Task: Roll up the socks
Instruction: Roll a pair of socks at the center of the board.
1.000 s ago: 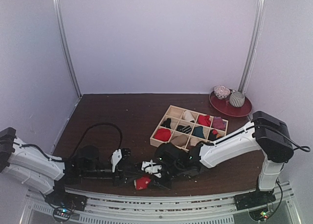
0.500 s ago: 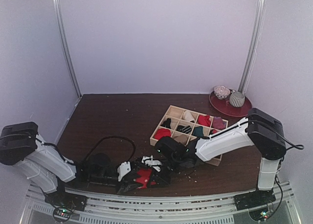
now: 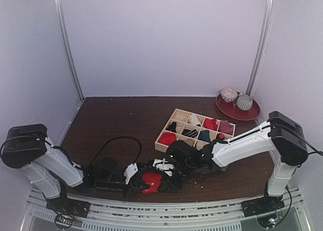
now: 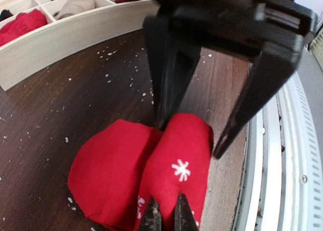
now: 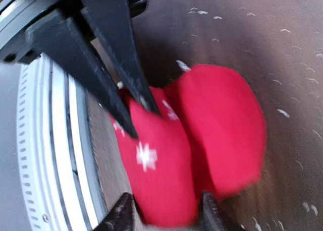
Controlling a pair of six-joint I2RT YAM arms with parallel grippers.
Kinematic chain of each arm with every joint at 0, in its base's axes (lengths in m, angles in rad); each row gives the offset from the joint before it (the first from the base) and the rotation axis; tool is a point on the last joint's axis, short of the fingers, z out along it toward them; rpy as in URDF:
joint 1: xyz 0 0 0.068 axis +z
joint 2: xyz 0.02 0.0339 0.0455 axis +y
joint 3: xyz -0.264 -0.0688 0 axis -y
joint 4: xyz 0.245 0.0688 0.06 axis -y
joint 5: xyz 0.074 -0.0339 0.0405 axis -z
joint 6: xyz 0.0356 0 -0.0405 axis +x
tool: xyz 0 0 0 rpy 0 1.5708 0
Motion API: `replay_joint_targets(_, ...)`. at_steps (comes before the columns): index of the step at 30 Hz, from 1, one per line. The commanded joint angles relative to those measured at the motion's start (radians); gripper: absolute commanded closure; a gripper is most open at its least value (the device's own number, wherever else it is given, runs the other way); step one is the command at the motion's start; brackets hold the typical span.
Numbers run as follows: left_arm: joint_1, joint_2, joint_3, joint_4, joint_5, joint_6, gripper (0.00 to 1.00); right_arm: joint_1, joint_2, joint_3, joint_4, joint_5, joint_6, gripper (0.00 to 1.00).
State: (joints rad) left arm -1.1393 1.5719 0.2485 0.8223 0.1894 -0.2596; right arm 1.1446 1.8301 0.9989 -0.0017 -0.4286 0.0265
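A folded red sock [image 3: 150,181] lies at the near edge of the table [image 3: 116,120]. The left pincer [image 4: 166,215] is pinching its fabric, and the right pincer [image 5: 164,207] stands spread astride the fold. With the fingers so crowded, a clash or stray tug could undo the roll or nudge it overboard.

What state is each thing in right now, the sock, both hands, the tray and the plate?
red sock: folded over, lying on the table.
left hand: shut on red sock.
right hand: open, fingers straddling the sock.
wooden tray: several compartments filled.
red plate: holding two round patterned items.
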Motion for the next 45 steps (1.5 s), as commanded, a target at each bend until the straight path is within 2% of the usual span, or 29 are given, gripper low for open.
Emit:
replay_joint_targets(1,0.028,0.044,-0.008,-0.117,0.018,-0.189,1.0,0.054,-0.194,-0.155,0.175,0.286,-0.112,0.42)
replay_joint_targets(3,0.038,0.075,-0.007,-0.116,0.045,-0.245,1.0,0.128,-0.24,-0.228,0.277,0.415,-0.21,0.36)
replay_joint_targets(5,0.045,0.109,0.001,-0.109,0.082,-0.286,1.0,0.174,-0.24,-0.249,0.314,0.49,-0.285,0.35)
replay_joint_targets(11,0.049,0.205,0.012,-0.068,0.156,-0.356,1.0,0.239,-0.128,-0.193,0.312,0.564,-0.384,0.34)
replay_joint_targets(18,0.05,0.228,0.001,-0.036,0.203,-0.359,1.0,0.236,-0.042,-0.173,0.309,0.642,-0.431,0.34)
replay_joint_targets(21,0.05,0.228,0.001,-0.023,0.227,-0.345,1.0,0.223,-0.003,-0.155,0.285,0.633,-0.422,0.38)
replay_joint_targets(23,0.05,0.223,-0.002,0.002,0.244,-0.335,1.0,0.213,0.026,-0.14,0.257,0.627,-0.402,0.5)
replay_joint_targets(25,0.05,0.205,0.0,0.006,0.246,-0.313,0.97,0.195,0.043,-0.133,0.222,0.594,-0.368,0.6)
replay_joint_targets(26,0.05,0.184,0.002,-0.011,0.235,-0.288,0.84,0.184,0.041,-0.137,0.209,0.568,-0.348,0.64)
replay_joint_targets(28,0.051,0.129,0.006,-0.051,0.2,-0.237,0.7,0.165,0.022,-0.15,0.191,0.504,-0.305,0.69)
replay_joint_targets(31,0.05,0.004,0.006,-0.121,0.122,-0.146,0.61,0.131,-0.013,-0.155,0.129,0.381,-0.247,0.72)
replay_joint_targets(34,0.049,-0.115,-0.014,-0.129,0.079,-0.042,0.57,0.084,-0.019,-0.13,0.047,0.209,-0.201,0.73)
replay_joint_targets(38,0.035,-0.205,-0.046,-0.037,0.046,0.099,0.53,0.028,0.021,-0.084,-0.058,0.004,-0.178,0.73)
replay_joint_targets(41,0.021,-0.195,-0.033,-0.011,0.059,0.174,0.49,0.014,0.064,-0.032,-0.148,-0.028,-0.171,0.73)
replay_joint_targets(45,0.005,-0.09,0.006,0.052,0.095,0.198,0.48,0.004,0.12,0.034,-0.252,-0.031,-0.168,0.73)
